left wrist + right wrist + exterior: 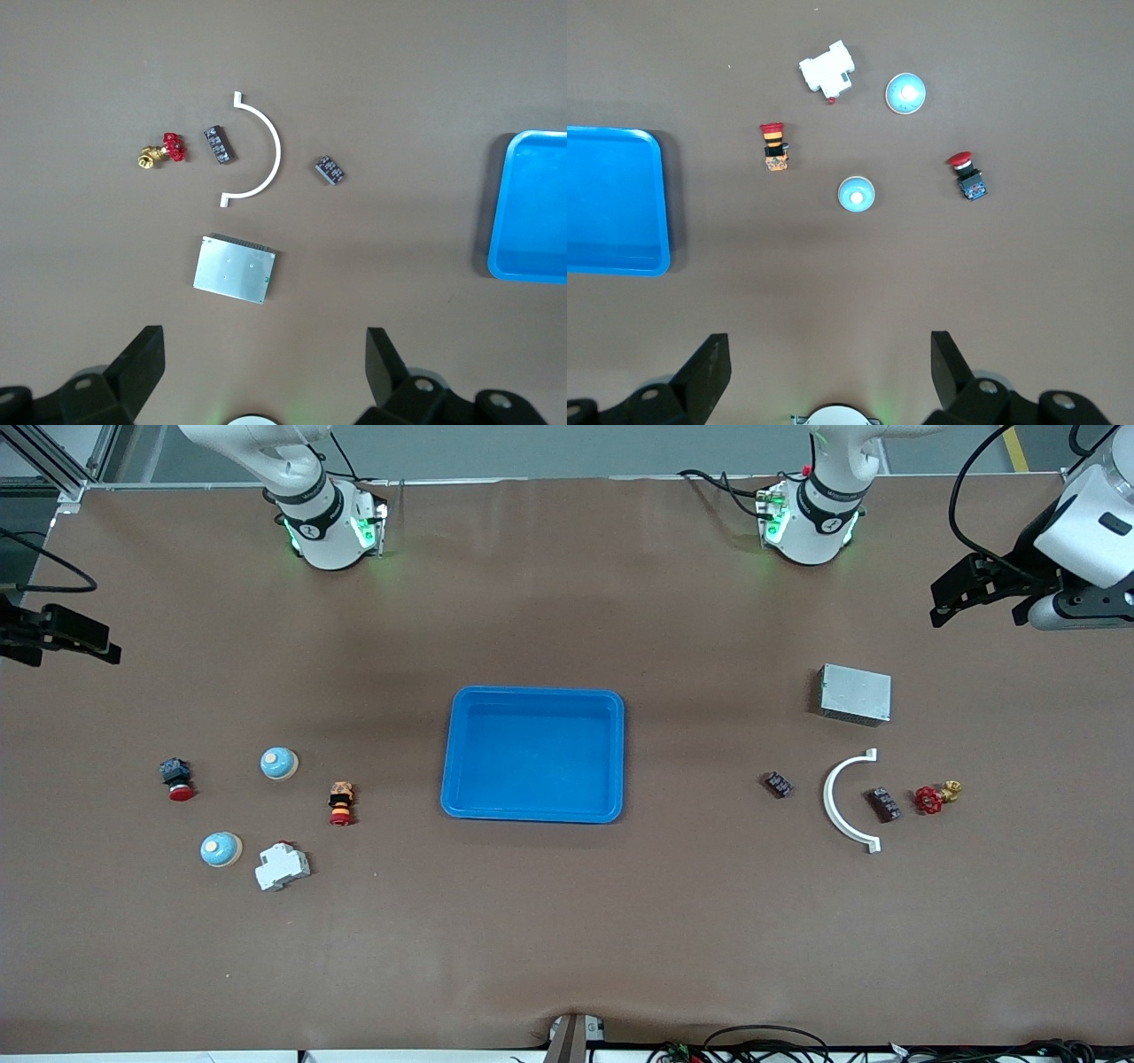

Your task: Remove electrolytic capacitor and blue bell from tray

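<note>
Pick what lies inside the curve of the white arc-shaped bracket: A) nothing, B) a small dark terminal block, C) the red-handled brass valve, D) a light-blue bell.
B: a small dark terminal block sits within the curve of the white arc-shaped bracket; the red-handled brass valve lies just outside it.

A robotics lab or test cell: two white arm bases (328,522) with green status lights are bolted to a tabletop (567,921) under brown covering, cables (735,491) trail along its edges, an aluminium frame (62,465) stands at one corner, and small industrial parts lie beside a blue tray (534,695).
</note>
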